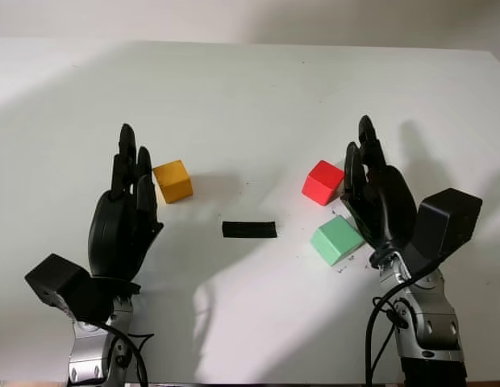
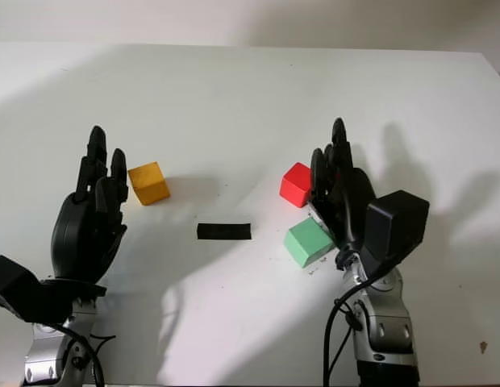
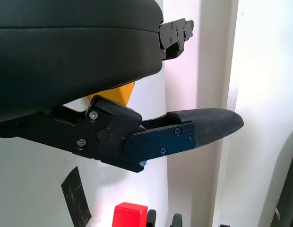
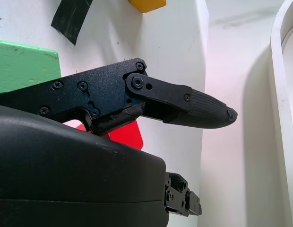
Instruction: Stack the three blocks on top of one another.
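Meanwhile both open hands [image 1: 125, 214] [image 1: 377, 193] hold nothing beside 3 smooth cubes [image 1: 172, 181].

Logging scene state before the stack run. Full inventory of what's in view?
yellow block: 1, yellow-orange, left part of table, just beside the left hand's fingertips
red block: 1, red, right of centre, beside the right hand
green block: 1, light green, nearer the robot than the red block, apart from it
black tape strip: 1, black, flat at table centre
table: 1, white
left hand: 1, black, open, beside the yellow block
right hand: 1, black, open, beside the red and green blocks
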`<move>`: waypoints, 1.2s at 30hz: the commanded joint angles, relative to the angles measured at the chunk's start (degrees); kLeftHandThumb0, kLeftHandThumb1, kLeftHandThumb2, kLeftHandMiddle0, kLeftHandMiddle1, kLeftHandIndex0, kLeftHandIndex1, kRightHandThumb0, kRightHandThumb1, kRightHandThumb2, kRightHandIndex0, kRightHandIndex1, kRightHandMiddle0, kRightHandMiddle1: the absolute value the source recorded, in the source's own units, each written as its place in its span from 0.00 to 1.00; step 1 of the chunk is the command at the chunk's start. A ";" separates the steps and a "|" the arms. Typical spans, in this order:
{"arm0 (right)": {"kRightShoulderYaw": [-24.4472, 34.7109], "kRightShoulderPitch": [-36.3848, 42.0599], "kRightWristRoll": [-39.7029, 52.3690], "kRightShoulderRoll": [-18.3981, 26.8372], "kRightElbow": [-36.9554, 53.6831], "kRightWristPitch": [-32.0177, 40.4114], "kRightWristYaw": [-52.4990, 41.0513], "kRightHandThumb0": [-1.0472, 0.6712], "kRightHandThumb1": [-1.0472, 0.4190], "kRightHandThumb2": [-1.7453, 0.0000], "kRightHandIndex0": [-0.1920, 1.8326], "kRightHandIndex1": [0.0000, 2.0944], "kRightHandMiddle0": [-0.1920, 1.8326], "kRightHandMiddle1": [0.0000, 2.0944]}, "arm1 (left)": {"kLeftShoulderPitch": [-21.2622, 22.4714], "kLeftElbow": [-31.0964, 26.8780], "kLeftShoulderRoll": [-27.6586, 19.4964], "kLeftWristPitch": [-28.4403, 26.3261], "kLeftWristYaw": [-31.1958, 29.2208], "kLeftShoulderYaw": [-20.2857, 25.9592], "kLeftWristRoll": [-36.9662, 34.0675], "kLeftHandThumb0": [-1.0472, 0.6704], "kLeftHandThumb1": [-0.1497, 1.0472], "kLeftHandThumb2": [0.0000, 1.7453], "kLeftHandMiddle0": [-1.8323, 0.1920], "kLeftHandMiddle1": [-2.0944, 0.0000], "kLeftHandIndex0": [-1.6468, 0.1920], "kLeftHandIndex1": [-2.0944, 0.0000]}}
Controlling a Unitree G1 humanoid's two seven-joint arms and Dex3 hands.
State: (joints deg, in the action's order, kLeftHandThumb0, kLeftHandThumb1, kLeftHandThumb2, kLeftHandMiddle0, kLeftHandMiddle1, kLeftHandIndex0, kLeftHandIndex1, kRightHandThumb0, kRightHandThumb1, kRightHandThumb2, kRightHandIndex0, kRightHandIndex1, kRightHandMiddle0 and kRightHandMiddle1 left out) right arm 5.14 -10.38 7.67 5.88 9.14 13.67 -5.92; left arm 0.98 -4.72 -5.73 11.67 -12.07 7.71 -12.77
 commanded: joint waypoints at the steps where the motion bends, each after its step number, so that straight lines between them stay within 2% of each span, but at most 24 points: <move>1: -0.18 0.95 0.22 -0.14 2.08 0.85 0.32 0.20 0.00 0.60 0.00 0.00 0.00 0.00 | -1.34 -2.25 -0.10 -0.54 0.10 -0.11 -0.11 0.15 1.00 0.36 1.00 1.00 1.00 1.00; 8: -0.78 -0.09 0.04 -0.51 0.41 1.90 0.48 0.18 0.00 0.61 0.00 0.00 0.00 0.00 | -2.00 -3.66 -0.88 -2.42 -0.25 0.34 -0.32 0.16 1.00 0.36 1.00 1.00 1.00 1.00; 11: 0.21 -1.01 0.57 0.20 -0.84 -1.27 -0.66 0.19 0.00 0.62 0.00 0.00 0.00 0.00 | -1.53 -2.71 -0.96 -1.49 -0.52 0.47 -0.31 0.16 1.00 0.35 1.00 1.00 1.00 1.00; 14: 2.77 -4.35 1.10 5.11 -0.84 -3.49 -4.37 0.18 0.00 0.70 0.00 0.00 0.00 0.00 | -1.31 -2.29 -0.89 -1.31 -0.15 0.48 0.00 0.16 1.00 0.35 1.00 1.00 1.00 1.00; 17: 4.94 -10.37 0.39 11.86 -6.02 -10.62 -9.66 0.14 0.00 0.86 0.00 0.00 0.02 0.01 | -1.01 -2.31 -0.69 -1.82 0.32 0.30 0.08 0.16 1.00 0.35 1.00 1.00 1.00 1.00; 18: 5.33 -12.67 -0.36 14.36 -7.82 -12.32 -11.02 0.13 0.03 0.91 0.00 0.00 0.04 0.02 | -0.91 -2.27 -0.72 -1.93 0.30 0.25 -0.01 0.16 1.00 0.36 1.00 1.00 1.00 1.00; 21: 4.86 -19.76 -4.00 21.59 -12.67 -14.17 -13.99 0.14 0.11 0.97 0.05 0.03 0.11 0.06 | -0.50 -1.74 -0.80 -1.58 0.00 0.28 -0.29 0.15 1.00 0.36 1.00 1.00 1.00 1.00; 24: 2.84 -26.86 -8.64 27.04 -19.32 -17.46 -16.18 0.13 0.18 0.98 0.10 0.05 0.16 0.11 | -0.12 -1.07 -1.11 -1.03 -0.25 0.45 -0.08 0.15 1.00 0.36 1.00 1.00 1.00 1.00; 27: -0.49 -34.35 -13.37 32.19 -26.90 -22.34 -20.03 0.13 0.21 0.98 0.13 0.07 0.20 0.17 | 0.29 -0.14 -1.30 0.04 -0.49 0.82 -0.11 0.16 1.00 0.36 1.00 1.00 1.00 1.00; 31: -5.32 -43.25 -19.70 36.03 -36.97 -29.74 -22.64 0.12 0.24 0.98 0.17 0.08 0.24 0.19 | 0.69 0.03 -1.59 -0.35 -0.43 1.37 -0.62 0.16 1.00 0.36 1.00 1.00 1.00 1.00; 36: -12.55 -50.72 -29.97 38.43 -47.21 -41.84 -20.90 0.15 0.25 0.97 0.16 0.07 0.26 0.20 | 1.16 0.38 -2.01 -1.00 -1.34 1.70 -1.59 0.16 1.00 0.36 1.00 1.00 1.00 1.00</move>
State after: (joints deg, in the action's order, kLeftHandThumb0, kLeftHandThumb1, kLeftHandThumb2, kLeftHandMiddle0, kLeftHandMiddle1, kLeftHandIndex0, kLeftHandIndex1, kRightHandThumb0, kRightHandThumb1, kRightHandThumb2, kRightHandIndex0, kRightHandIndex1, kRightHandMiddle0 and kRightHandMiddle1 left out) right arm -5.96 -59.01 -20.71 42.87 -36.37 -26.23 -27.35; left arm 1.81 -4.66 -7.15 10.71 -13.07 9.17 -14.09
